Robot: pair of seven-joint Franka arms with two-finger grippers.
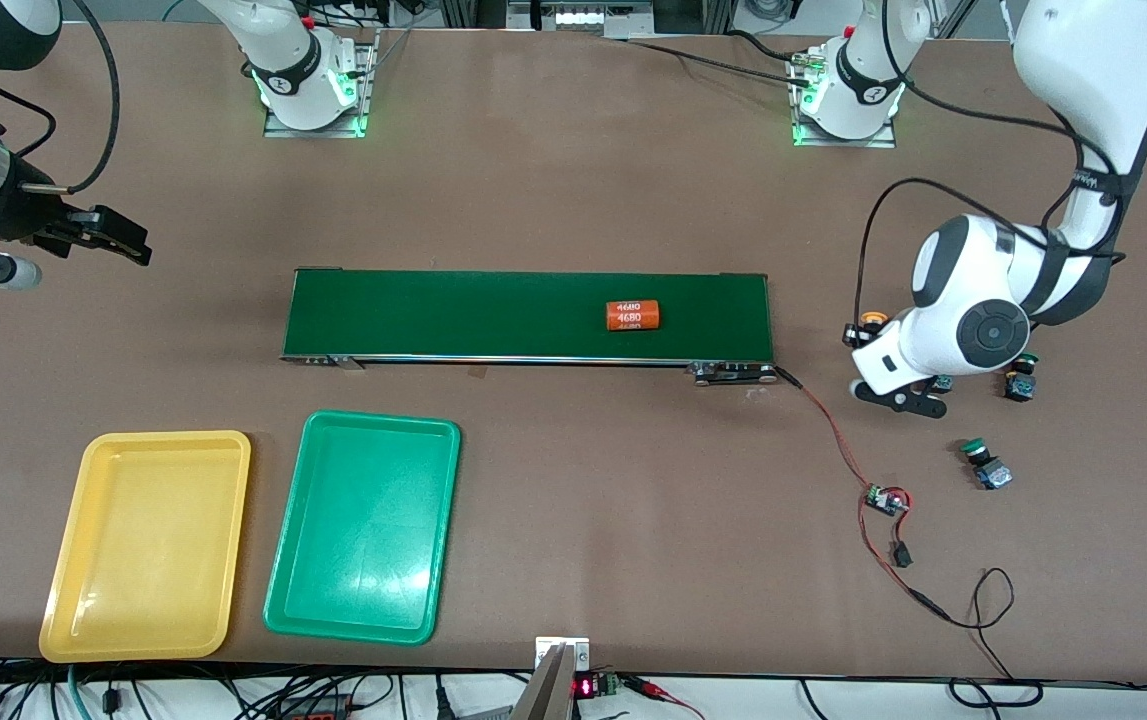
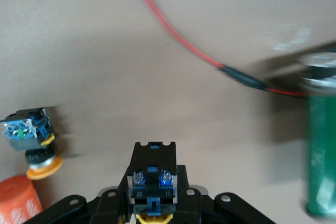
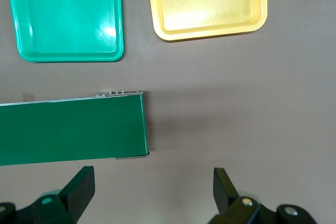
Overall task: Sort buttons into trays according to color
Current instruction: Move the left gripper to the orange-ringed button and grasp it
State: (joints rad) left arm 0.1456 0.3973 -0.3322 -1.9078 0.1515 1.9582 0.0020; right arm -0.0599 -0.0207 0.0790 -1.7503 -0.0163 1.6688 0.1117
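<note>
The table [image 1: 573, 200] is showing a flat brown; the conveyor belt [image 1: 493, 315] is lying dark green along it, carrying an orange cylinder [image 1: 631, 316] that is bearing white print; the yellow tray [image 1: 93, 600] is glowing a plain yellow and the green tray [image 1: 293, 600] a bright green; one green-capped button [image 1: 981, 462] is showing a black-and-blue body; another green-capped button [image 1: 1021, 378] is peeking out dark; a yellow-capped button [image 2: 31, 142] is showing an orange-yellow cap under a black-and-blue body; the button [image 2: 152, 179] between the black fingers is showing black, blue and a rim of yellow; a red wire [image 1: 838, 440] is trailing across the brown; both arms are gleaming white.
</note>
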